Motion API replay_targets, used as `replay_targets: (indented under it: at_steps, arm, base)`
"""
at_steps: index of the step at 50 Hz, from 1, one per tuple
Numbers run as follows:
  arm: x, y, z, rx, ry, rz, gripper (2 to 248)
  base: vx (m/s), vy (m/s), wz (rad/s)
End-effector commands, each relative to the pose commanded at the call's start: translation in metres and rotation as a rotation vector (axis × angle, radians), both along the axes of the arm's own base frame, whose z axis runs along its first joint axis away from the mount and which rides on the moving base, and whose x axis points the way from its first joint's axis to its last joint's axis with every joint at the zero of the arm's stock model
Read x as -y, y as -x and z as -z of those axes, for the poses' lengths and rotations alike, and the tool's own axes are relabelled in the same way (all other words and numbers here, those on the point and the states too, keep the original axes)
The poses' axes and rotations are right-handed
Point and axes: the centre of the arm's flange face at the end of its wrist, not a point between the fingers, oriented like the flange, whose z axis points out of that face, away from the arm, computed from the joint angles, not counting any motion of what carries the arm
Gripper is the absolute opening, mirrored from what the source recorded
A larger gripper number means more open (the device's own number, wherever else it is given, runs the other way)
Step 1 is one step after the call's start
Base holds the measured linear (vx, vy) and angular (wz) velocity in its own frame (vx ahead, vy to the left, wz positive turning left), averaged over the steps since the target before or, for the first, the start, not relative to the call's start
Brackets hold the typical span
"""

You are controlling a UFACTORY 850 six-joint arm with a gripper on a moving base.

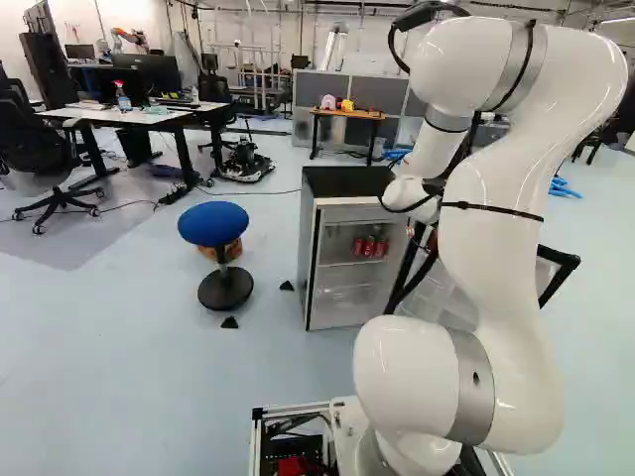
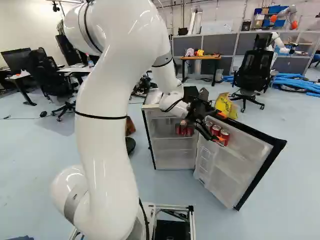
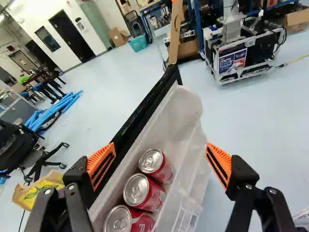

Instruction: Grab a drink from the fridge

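The gripper (image 3: 160, 151) is standing wide open, holding nothing. Three red cans (image 3: 137, 190) are sitting upright in the shelf (image 3: 182, 116) of the open door (image 2: 235, 172), right of the fridge (image 2: 172, 150). The end can (image 3: 157, 163) is lying between and beyond the fingers, the row running along the door, so closing across it is looking workable.

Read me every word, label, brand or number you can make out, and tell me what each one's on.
Nothing reads surely.
Cans: white print on their red sides, cut off and too blurred.
Bag: lettering, too blurred.
Panel on another robot: print too small.
Spray bottle: too small to tell.
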Motion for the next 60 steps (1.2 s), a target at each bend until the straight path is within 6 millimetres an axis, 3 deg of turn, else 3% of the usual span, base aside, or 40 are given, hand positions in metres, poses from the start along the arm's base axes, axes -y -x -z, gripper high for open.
replay_targets:
  at_steps: [20,60]
  arm:
    - [-0.021,0.026,-0.009,-0.065,0.071,-0.192,247]
    - [-0.083,0.075,-0.023,-0.152,0.178,-0.656,247]
  base:
    - [0.000,0.000,0.000]
    - [0.000,0.000,0.000]
